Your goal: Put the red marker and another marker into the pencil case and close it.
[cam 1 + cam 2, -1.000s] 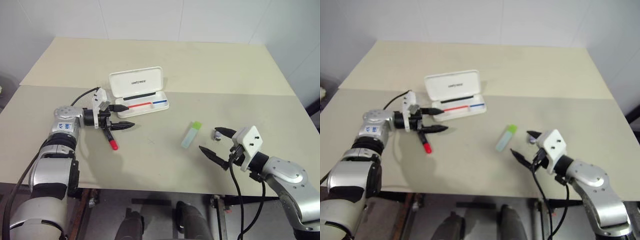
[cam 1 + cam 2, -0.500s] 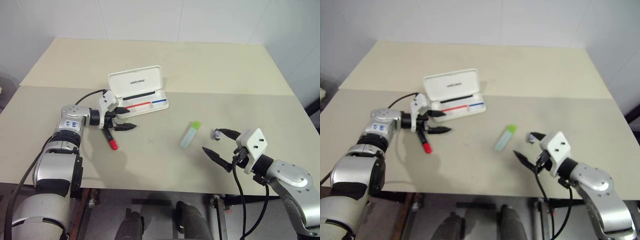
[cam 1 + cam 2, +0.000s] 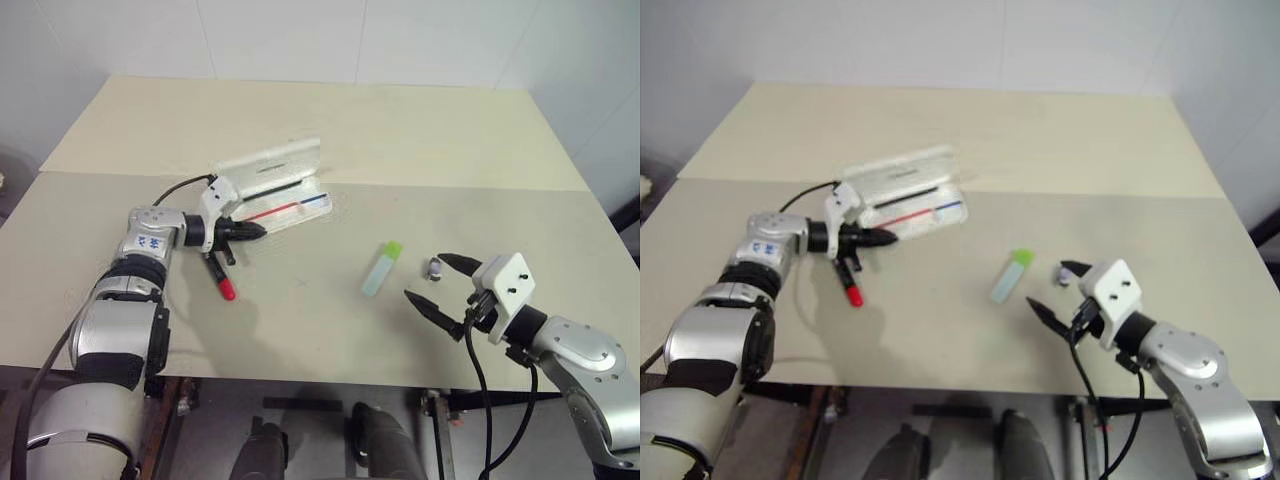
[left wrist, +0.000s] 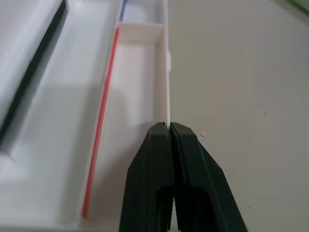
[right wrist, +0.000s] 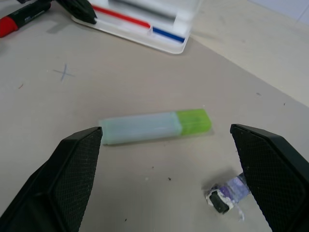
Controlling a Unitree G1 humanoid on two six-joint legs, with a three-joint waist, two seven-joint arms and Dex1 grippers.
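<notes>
While the left gripper (image 3: 243,231) is pinched shut on the pencil case (image 3: 283,200) front wall, the red marker (image 3: 219,277) lies just beside it, long axis toward the robot, far from the wide-open, empty right gripper (image 3: 436,283).

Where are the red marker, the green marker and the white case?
red marker (image 3: 221,281), left eye view, on its barrel.
green marker (image 5: 140,128), right wrist view, on its pale body.
white case (image 3: 300,210), left eye view, on its inner tray.
</notes>
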